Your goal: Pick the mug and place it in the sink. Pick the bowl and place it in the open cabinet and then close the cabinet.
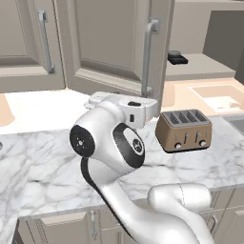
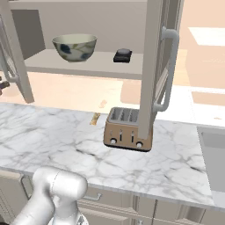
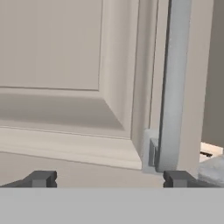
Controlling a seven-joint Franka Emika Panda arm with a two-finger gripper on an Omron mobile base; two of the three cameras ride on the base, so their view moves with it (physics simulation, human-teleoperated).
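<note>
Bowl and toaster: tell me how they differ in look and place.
The bowl is round, cream-grey with dark blue marks; the toaster is boxy and copper-brown with slots on top. The bowl sits up on the shelf of the open cabinet; the toaster stands lower, on the marble counter. Both stand upright, untouched by the end effector.

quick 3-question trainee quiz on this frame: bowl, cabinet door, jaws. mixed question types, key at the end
1. True or false: the bowl sits on the cabinet shelf.
2. What stands on the counter under the open door? A) kettle B) toaster C) pan
3. Fill in: in the hand view the gripper faces the door by its handle, jaws ____.

Key: 1 true; 2 B, the toaster; 3 open, holding nothing.
</note>
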